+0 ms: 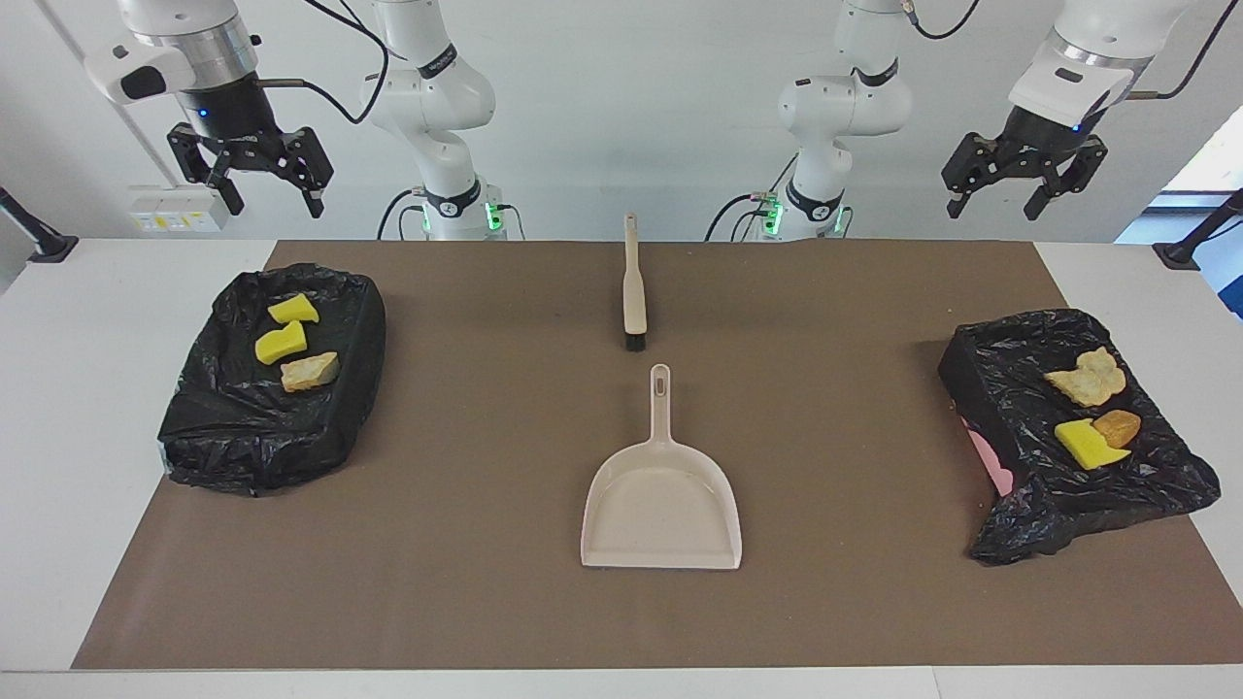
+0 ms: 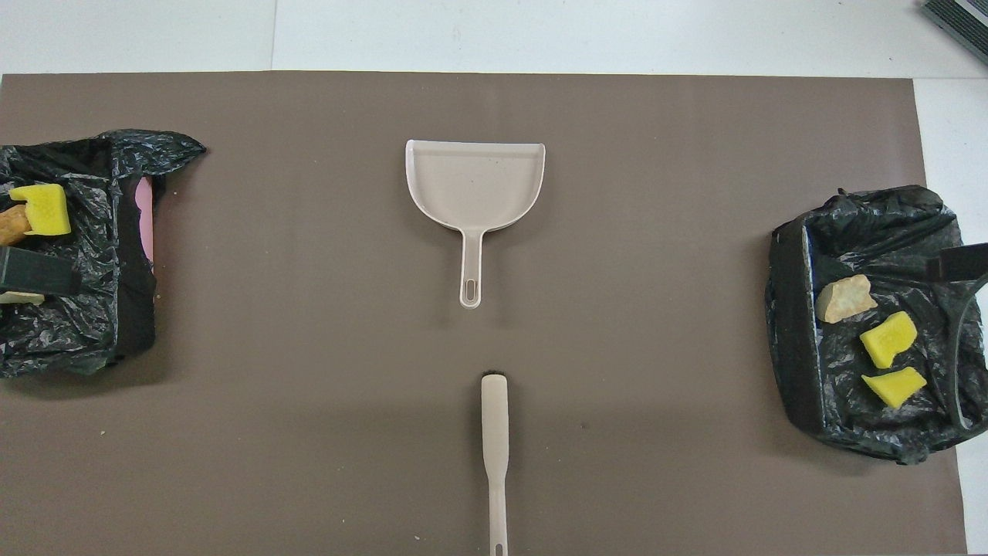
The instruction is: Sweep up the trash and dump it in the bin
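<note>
Brown mat (image 1: 486,602) covers white table (image 1: 58,408). Wall socket strip (image 1: 175,209) near right arm's end. Pink patch (image 1: 989,461) shows under torn black liner at left arm's end.

Left-end bin (image 2: 116,309) cut by overhead frame edge; brush (image 2: 495,432) handle tip cropped.
</note>
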Available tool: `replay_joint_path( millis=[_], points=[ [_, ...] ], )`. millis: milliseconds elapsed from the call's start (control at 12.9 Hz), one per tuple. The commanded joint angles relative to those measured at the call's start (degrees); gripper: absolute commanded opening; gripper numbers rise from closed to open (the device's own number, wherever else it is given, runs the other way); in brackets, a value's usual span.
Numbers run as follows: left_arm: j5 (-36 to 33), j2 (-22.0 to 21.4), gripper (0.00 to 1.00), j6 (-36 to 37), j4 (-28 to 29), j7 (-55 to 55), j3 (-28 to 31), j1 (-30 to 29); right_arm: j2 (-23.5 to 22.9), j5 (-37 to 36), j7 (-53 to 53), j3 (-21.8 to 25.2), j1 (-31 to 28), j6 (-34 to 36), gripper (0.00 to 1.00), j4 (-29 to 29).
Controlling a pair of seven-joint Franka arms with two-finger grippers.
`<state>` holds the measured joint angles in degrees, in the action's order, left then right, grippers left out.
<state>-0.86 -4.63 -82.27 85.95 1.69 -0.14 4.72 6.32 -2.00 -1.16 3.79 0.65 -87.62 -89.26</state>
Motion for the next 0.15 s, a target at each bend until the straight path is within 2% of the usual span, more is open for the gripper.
replay_joint_path(
  millis=[0, 77],
  points=[
    [0.94, 0.41, 1.00, 0.80, -1.13, 0.95, -0.12, -0.76, -0.17, -0.20, -1.04, -0.10, -0.21, 1.75, 1.00, 0.93],
    [0.94, 0.41, 1.00, 0.80, -1.13, 0.86, -0.04, -0.76, -0.25, -0.20, -1.04, -0.19, -0.21, 1.75, 1.00, 0.93]
  ],
)
